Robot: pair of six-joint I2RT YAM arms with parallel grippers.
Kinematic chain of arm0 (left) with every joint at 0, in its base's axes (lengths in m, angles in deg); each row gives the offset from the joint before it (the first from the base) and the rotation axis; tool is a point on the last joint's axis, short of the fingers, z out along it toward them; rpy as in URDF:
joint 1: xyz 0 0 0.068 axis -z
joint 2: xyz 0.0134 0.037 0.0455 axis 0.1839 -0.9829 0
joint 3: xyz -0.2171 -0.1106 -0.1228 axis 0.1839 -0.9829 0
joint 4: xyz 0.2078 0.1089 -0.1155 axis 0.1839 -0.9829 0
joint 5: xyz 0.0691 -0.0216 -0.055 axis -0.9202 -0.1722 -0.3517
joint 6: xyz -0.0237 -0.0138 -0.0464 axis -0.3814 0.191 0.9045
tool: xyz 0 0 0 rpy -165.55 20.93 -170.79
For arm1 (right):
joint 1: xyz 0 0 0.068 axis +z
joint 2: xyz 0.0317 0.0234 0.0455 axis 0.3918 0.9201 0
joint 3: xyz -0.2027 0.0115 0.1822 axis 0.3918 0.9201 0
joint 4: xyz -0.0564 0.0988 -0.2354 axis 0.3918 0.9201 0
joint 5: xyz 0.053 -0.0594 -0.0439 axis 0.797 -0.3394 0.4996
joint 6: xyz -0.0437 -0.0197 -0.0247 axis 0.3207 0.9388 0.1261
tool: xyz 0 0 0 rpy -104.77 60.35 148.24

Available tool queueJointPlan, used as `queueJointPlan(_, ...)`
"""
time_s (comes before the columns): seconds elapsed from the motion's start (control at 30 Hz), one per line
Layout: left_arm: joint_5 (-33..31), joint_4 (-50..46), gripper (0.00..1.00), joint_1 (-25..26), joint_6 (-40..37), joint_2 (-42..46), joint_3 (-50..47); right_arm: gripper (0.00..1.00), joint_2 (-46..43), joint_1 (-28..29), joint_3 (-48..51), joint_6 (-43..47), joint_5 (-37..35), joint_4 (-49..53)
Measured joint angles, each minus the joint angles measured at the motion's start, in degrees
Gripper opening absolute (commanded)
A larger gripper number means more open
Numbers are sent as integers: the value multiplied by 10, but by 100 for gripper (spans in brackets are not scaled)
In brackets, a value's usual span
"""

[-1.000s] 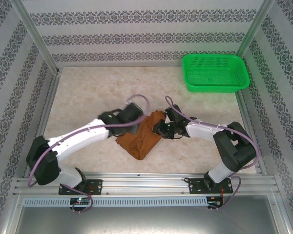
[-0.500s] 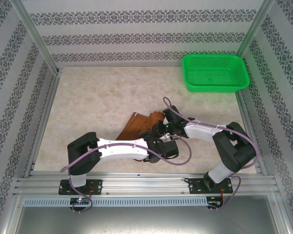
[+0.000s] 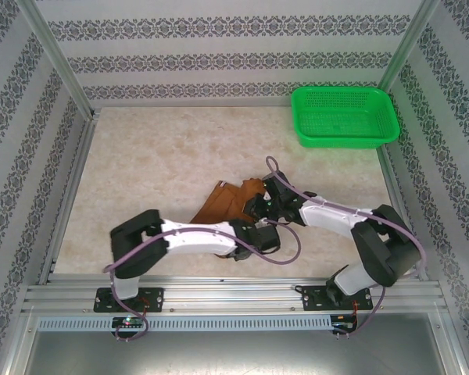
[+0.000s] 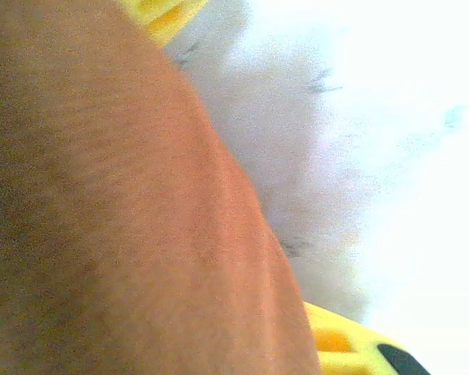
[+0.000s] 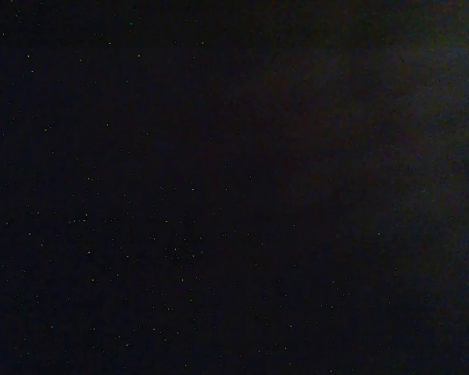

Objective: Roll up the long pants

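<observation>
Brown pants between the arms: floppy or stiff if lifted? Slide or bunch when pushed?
Likely floppy: the pants lie in an uneven, folded heap, so a lifted edge would probably sag. Probably light for their size; the cloth looks thin. Up close the weave looks finely ribbed, so on the table they may bunch rather than slide.

The pale marbled table (image 3: 141,156) holds the long pants (image 3: 223,201) mid-front and a green basket (image 3: 345,141) far right.

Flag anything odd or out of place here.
The long pants lie in a crumpled, skewed heap mid-table, not a neat roll, with the left gripper and right gripper at its edge. The right wrist camera is blacked out, probably pressed into cloth.
</observation>
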Motion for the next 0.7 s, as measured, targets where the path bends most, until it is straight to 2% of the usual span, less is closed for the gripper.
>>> queueJointPlan(0.1, 148, 76, 0, -41, 20, 64, -45, 76, -44, -18, -9, 12, -9, 48)
queueJointPlan(0.23, 348, 180, 0, -146, 84, 109, -118, 79, -109, -82, -15, 49, -4, 97)
queueJointPlan(0.33, 467, 300, 0, -196, 143, 106, -172, 79, -117, -97, -30, 78, 7, 133)
queueJointPlan(0.47, 609, 483, 0, -224, 229, 62, -215, 80, -106, -96, -27, 93, 32, 153)
queueJointPlan(0.53, 688, 604, 0, -236, 284, 32, -245, 80, -89, -98, -27, 94, 38, 147)
queueJointPlan(0.63, 759, 745, 0, -255, 359, -6, -281, 81, -54, -97, -31, 94, 52, 126)
queueJointPlan(0.7, 782, 830, 0, -263, 405, -27, -301, 81, -34, -95, -41, 95, 61, 120)
